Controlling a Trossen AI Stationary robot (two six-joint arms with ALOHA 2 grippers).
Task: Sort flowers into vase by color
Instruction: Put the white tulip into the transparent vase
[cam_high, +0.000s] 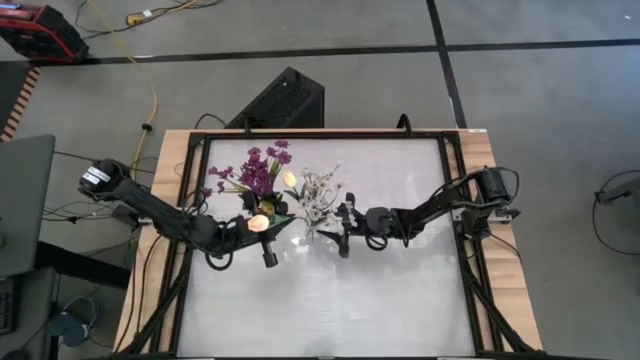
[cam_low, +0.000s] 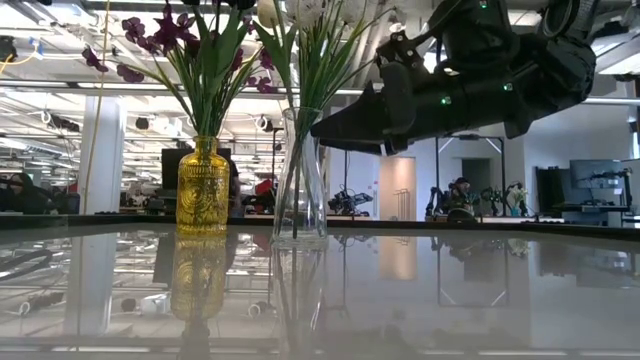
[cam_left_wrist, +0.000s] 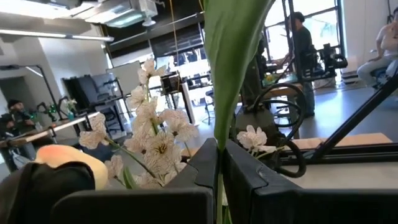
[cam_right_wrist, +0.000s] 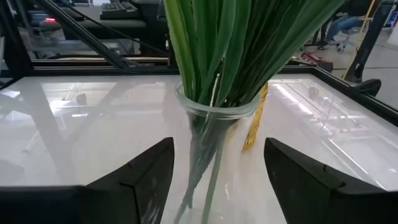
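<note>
Tabletop: left claw (cam_left_wrist: 219, 177) grips upright tulip stem (cam_left_wrist: 233, 68).

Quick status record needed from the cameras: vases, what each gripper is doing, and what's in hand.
yellow vase: amber glass bottle vase, holding purple-blossomed flowers
clear vase: clear glass vase, holding green stems with white blossom sprigs
left gripper: shut on a green flower stem, a pale orange tulip bud beside it
right gripper: open, fingers either side of the clear vase, not gripping
</note>
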